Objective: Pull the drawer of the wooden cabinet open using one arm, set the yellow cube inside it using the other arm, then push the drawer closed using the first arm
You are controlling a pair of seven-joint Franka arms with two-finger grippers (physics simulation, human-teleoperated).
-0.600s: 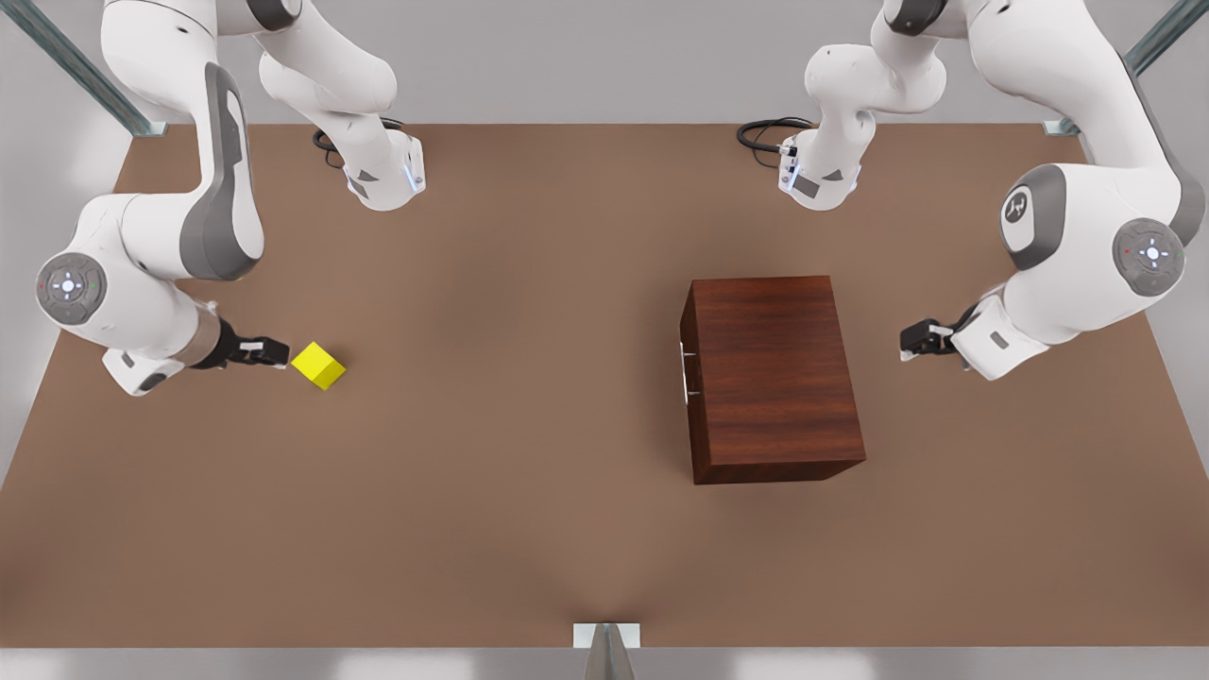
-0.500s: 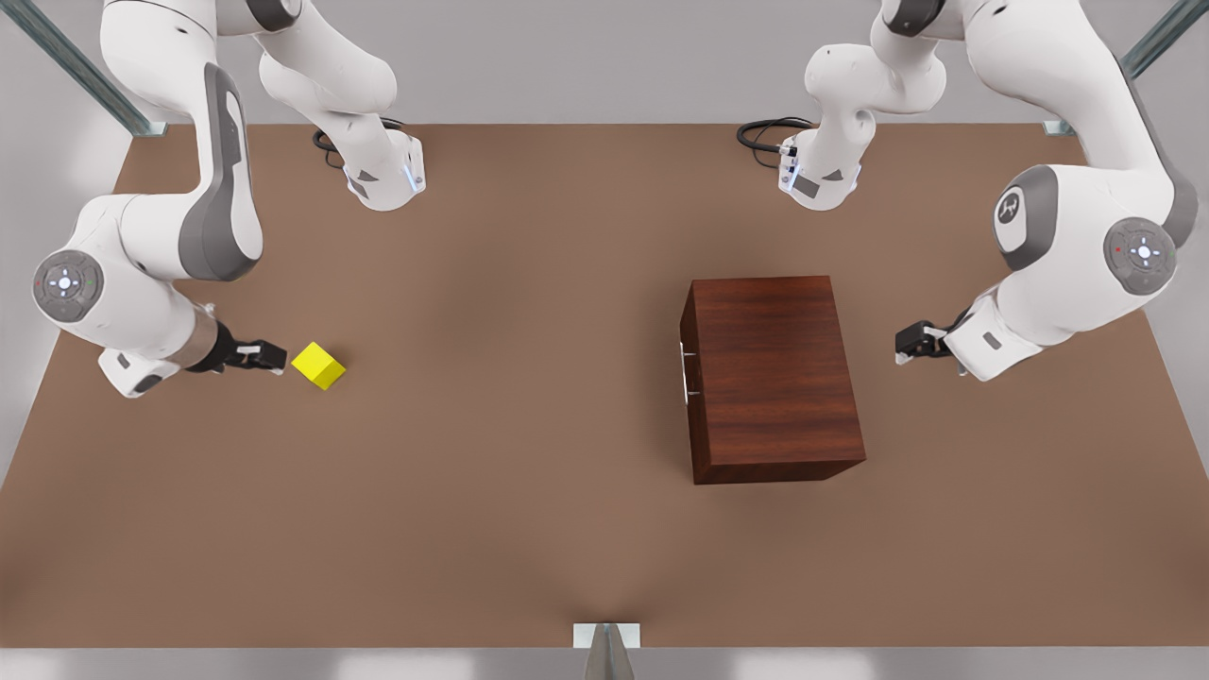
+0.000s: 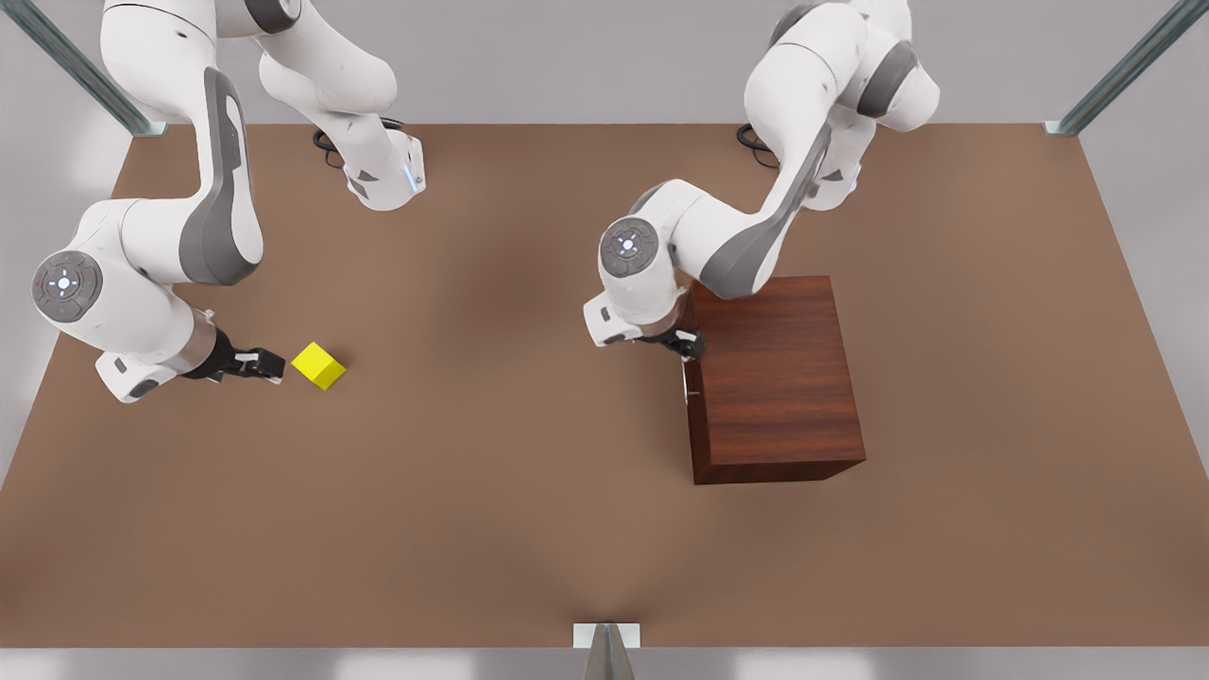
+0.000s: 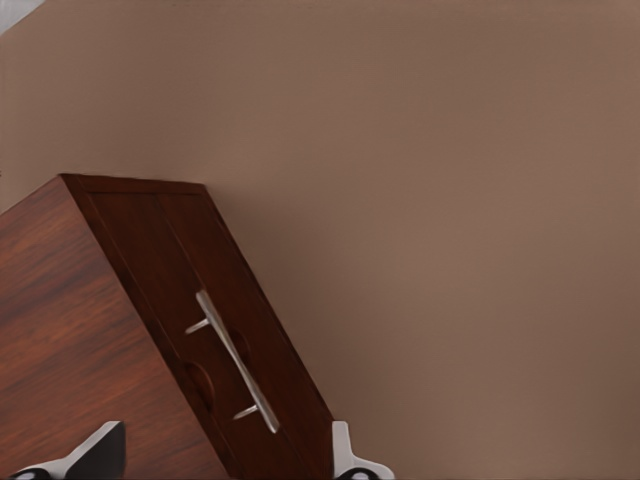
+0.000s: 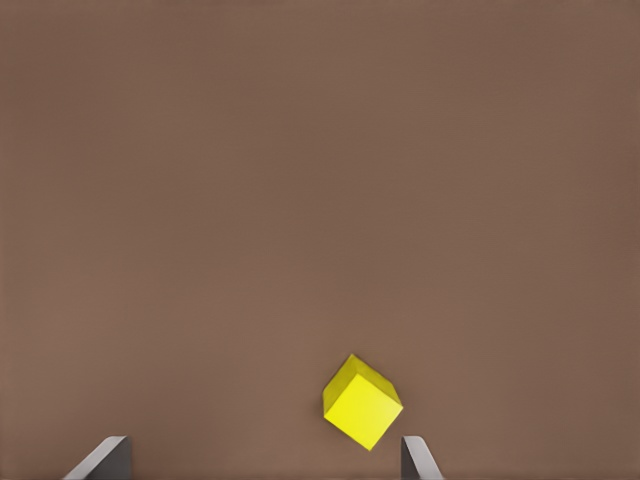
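The wooden cabinet [image 3: 774,378] stands right of the table's middle in the front view, its drawer [image 4: 215,320] shut flush. The silver handle [image 3: 684,373] faces the front view's left. My left gripper [image 3: 689,345] hovers open at the cabinet's upper front corner, just above the handle [image 4: 235,360], its fingertips [image 4: 100,450] spread wide. The yellow cube [image 3: 318,365] lies on the table at the front view's left. My right gripper [image 3: 269,364] sits open just left of it, and the cube [image 5: 361,402] lies a little ahead of the fingers, apart from them.
The brown table [image 3: 529,510] stretches wide between cube and cabinet. Both arm bases [image 3: 383,175] stand at the far edge with black cables. Metal frame posts [image 3: 604,647] mark the table's corners and near edge.
My left arm has swung from the cabinet's far right side over to its handle side, with the gripper now by the drawer front. My right gripper has barely shifted beside the cube.
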